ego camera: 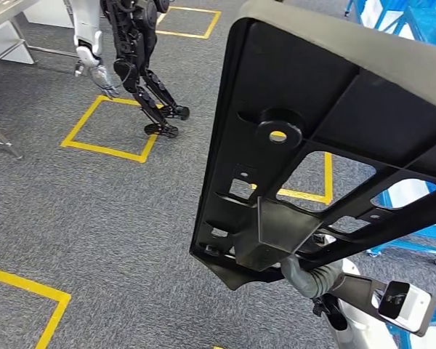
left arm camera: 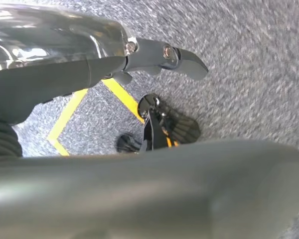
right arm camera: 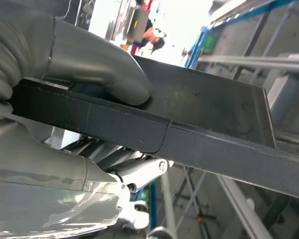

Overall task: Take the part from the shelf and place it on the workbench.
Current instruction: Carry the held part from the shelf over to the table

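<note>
Grey carpet (ego camera: 123, 233) with yellow tape squares (ego camera: 109, 131) (another robot (ego camera: 134, 51) beyond); my right hand (right arm camera: 65, 114) grips the black part (ego camera: 325, 145) by its edge; my left hand (left arm camera: 102, 59) holds nothing.

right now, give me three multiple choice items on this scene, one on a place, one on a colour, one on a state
1. Where is the other robot?
A. far left, by a yellow floor square
B. on the blue frame
C. under the black part

2. What colour are the floor markings?
A. white
B. yellow
C. red

3. What is the state of the black part?
A. lying on the carpet
B. resting on a table
C. held up off the floor by the right hand

Answers:
1 A, the head view shows its legs beside the taped square.
2 B, the tape lines are yellow on grey carpet.
3 C, the right wrist view shows the thumb pressed on the part's edge.
</note>
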